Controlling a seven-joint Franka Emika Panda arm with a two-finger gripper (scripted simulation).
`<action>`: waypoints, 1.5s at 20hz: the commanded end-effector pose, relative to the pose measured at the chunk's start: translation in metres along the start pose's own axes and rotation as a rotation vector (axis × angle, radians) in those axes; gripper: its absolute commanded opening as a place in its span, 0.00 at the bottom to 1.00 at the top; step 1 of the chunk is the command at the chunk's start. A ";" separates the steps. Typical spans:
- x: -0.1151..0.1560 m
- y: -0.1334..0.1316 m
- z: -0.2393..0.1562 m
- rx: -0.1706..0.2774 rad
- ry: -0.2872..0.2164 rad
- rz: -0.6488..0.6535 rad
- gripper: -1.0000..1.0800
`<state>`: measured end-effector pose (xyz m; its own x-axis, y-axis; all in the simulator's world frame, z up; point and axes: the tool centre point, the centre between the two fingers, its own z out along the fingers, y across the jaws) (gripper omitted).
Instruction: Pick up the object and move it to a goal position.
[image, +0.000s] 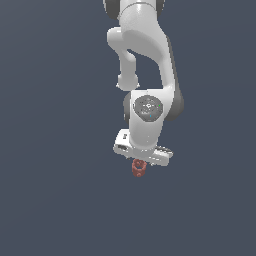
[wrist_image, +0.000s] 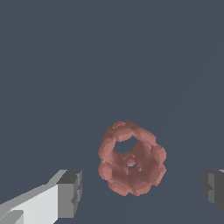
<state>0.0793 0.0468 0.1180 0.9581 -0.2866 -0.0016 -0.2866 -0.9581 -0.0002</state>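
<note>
The object (wrist_image: 131, 159) is a small reddish-brown lumpy stub with a ring-like end facing the wrist camera. It lies between my two grey fingertip pads (wrist_image: 70, 193), with a clear gap on each side, so my gripper (wrist_image: 142, 190) is open and not touching it. In the exterior view the object (image: 138, 168) peeks out just below the white hand, and the gripper (image: 142, 161) is directly above it; the fingers are hidden there by the hand.
A plain dark grey surface (image: 55, 200) fills everything around the arm. The white arm (image: 145, 60) rises from the hand toward the top of the exterior view.
</note>
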 end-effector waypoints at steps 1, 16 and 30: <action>0.002 -0.002 0.001 0.000 0.002 0.007 0.96; 0.001 -0.001 0.050 0.000 0.002 0.008 0.96; 0.002 -0.002 0.051 0.000 0.002 0.008 0.00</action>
<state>0.0815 0.0482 0.0665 0.9558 -0.2940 -0.0003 -0.2940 -0.9558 0.0002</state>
